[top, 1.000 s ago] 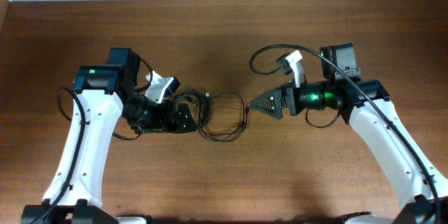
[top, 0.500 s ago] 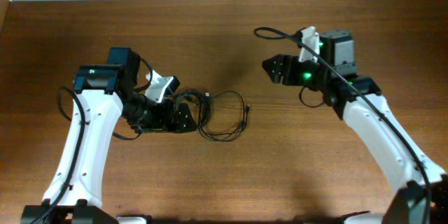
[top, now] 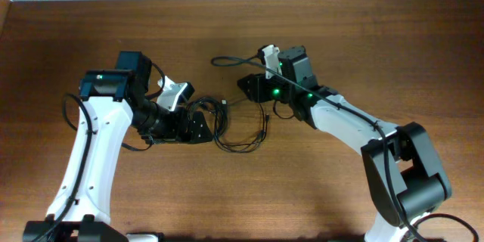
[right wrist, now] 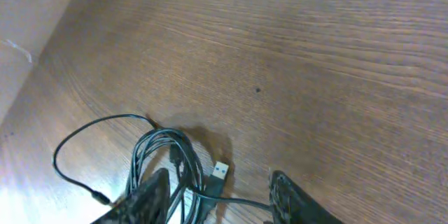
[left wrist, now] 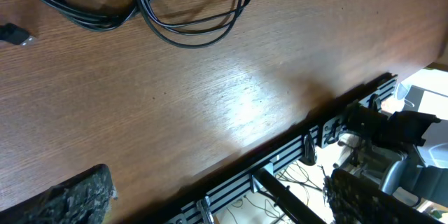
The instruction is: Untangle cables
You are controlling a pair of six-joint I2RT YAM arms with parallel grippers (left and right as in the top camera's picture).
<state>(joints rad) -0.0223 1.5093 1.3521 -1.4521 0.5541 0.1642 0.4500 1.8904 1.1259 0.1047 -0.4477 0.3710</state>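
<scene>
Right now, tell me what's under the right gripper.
Seen from the right wrist: cables and a USB plug on the table, between the fingers of the closing right gripper. Whatever the fingers cover is hidden.

no readable text

no word, number, brand or label can be read in any view. the white arm shells (top: 89, 159), the cables (top: 243, 125) and the wooden counter (top: 340, 197) show no legible marking. the clutter (left wrist: 381, 150) past the counter's edge in the left wrist view is too blurred to read.
</scene>
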